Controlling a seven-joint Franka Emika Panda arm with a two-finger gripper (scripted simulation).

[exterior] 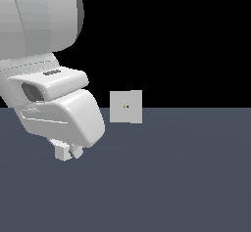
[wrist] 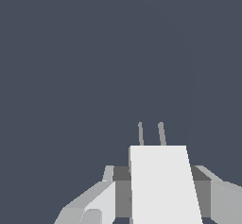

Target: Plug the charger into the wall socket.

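In the wrist view the charger [wrist: 163, 185] fills the near part of the picture: an off-white rectangular block, its broad pale face turned to the camera. The gripper [wrist: 160, 197] is clamped on it, with a dark grey pad pressed against each side of the block and a lighter finger [wrist: 94, 202] outside each pad. Two short grey prongs [wrist: 151, 134] stick out of the block's far end, side by side and parallel, pointing away from the wrist over bare slate-grey floor [wrist: 94, 53]. Nothing else shows beyond them in this view.

In the exterior view the arm [exterior: 44, 55] takes up the near part of the exterior view's left side, a bulky white body with the hand hanging beneath it. Below the hand the gripper [exterior: 68, 152] shows only as small pale blocks just above the floor [exterior: 171, 177]; from here I cannot tell charger from fingertips.

Further off, to the exterior view's right of the arm and well apart from it, stands the wall socket [exterior: 126, 106]. It is a flat, upright, off-white square plate with two tiny dark holes at its centre, set where the grey floor meets the black background. The charger is not in contact with it.
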